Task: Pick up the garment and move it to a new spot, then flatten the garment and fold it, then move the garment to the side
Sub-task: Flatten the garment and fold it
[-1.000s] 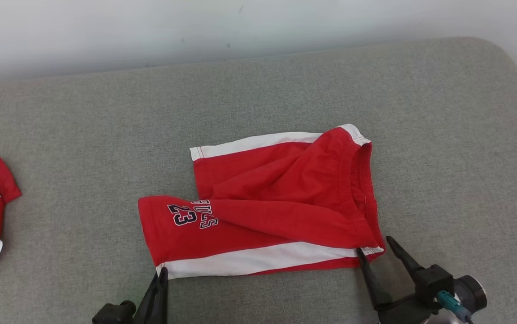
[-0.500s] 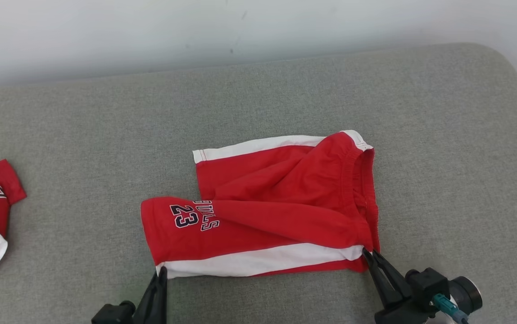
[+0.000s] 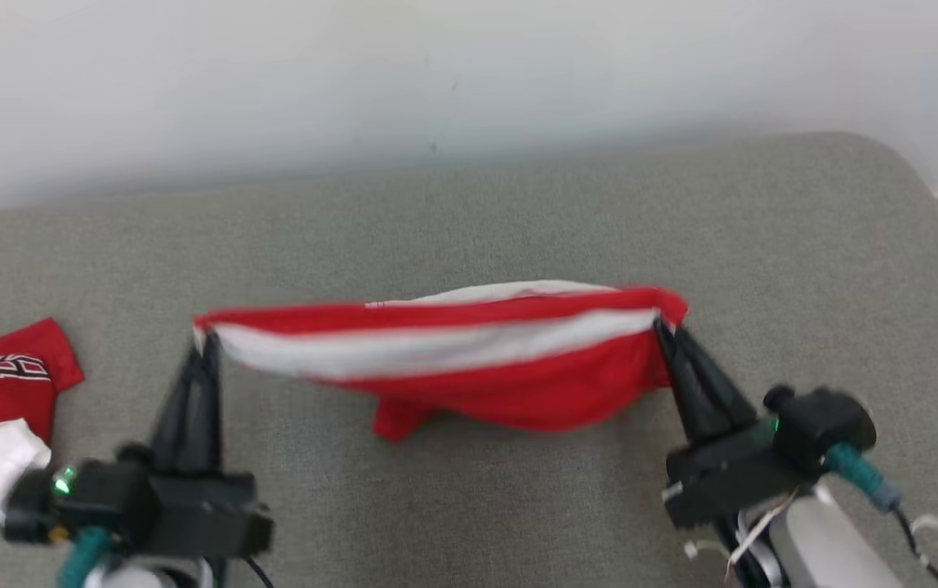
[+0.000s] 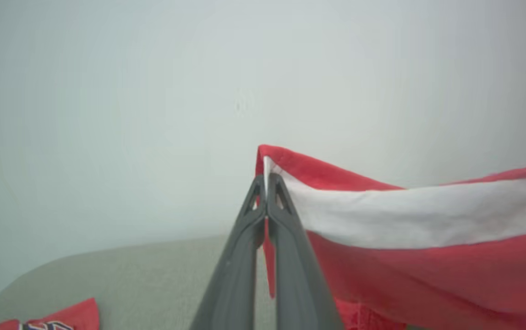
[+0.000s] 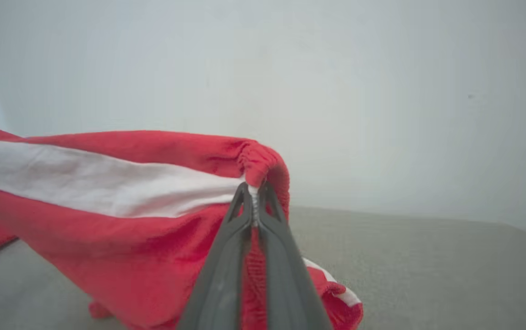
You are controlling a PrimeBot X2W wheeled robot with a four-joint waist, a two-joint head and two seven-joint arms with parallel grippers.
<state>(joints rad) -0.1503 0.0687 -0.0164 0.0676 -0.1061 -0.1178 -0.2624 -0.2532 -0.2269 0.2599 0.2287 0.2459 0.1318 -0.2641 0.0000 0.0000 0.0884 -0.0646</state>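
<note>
Garment [image 3: 453,347] newly aloft, edges blurred

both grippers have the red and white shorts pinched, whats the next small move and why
Probably lift both arms a little higher, evenly. The left gripper and right gripper are each shut on one end of the red and white fabric shorts, stretched between them, but the lowest red fold seems to touch the grey upholstered surface; clearing it avoids dragging.

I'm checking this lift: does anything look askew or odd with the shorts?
Nothing damaged. The shorts hang between the left hand and right hand, both shut on the striped edge; the middle sags, one red corner dangling near the grey cushion.
</note>
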